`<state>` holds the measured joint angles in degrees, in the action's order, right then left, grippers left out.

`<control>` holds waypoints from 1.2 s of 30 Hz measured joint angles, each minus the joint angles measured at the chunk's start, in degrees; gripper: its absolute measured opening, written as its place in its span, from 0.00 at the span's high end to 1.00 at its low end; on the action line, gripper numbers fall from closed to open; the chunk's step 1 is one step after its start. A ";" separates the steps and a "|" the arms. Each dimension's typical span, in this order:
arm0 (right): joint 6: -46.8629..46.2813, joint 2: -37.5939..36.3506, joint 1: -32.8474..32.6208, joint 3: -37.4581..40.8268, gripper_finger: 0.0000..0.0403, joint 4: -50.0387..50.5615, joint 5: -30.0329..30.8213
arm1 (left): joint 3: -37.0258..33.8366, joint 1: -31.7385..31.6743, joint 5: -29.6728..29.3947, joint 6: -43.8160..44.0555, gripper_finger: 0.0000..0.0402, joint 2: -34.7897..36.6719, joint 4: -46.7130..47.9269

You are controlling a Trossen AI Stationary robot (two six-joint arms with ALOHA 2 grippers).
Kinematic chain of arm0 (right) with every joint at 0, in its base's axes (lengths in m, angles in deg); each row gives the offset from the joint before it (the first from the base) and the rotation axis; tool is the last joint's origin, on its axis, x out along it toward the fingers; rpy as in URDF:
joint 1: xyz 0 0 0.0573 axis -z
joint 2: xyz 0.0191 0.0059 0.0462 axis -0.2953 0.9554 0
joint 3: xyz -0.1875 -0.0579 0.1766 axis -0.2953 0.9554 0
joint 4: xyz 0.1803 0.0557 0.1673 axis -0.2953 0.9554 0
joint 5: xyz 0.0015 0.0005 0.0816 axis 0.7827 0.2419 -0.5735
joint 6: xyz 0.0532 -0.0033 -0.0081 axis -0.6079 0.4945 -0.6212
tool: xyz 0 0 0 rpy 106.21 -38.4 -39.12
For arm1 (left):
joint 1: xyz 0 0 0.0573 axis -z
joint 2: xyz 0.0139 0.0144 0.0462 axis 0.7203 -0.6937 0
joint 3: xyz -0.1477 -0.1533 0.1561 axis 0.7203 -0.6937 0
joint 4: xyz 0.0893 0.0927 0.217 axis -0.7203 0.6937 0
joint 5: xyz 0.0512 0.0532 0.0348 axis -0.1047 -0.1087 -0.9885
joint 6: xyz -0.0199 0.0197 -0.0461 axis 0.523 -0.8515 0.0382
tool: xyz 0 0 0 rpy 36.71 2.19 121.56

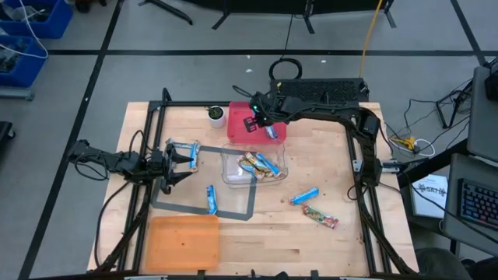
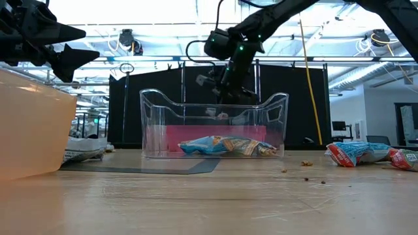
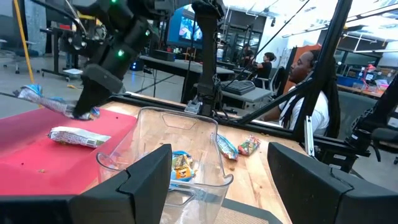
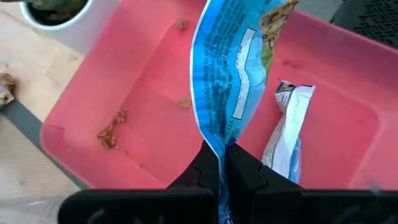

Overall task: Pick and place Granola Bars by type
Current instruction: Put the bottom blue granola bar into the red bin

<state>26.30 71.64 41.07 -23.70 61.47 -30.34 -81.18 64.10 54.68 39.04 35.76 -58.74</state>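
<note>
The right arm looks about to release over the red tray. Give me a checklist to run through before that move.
1. Right end effector shut on the blue bar: ok.
2. Blue bar hangs over the red tray, not the clear bin: ok.
3. Landing spot free: ok; only crumbs there, and the white-wrapped bar lies to one side.
4. Left end effector away from the tray, open, holding nothing: ok.
5. Bar's type matches the tray's bar: cannot tell.
</note>
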 joint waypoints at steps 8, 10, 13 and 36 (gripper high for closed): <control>-1.63 0.01 0.24 5.22 1.00 -4.66 -1.63 | 0.02 0.00 0.00 0.00 0.33 0.00 -0.02; -1.98 0.99 0.39 5.46 1.00 -4.78 -1.68 | 0.00 0.01 0.00 0.00 0.33 0.00 -0.01; -2.11 2.78 0.61 5.45 1.00 -4.92 -3.68 | 0.00 0.01 0.00 0.00 0.33 0.00 -0.01; -1.37 4.44 1.66 5.46 1.00 -4.80 -4.60 | 0.00 0.02 -0.02 0.00 0.33 0.00 -0.02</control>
<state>24.93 76.08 42.73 -18.25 56.66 -34.94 -81.18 64.12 54.66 39.03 35.76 -58.76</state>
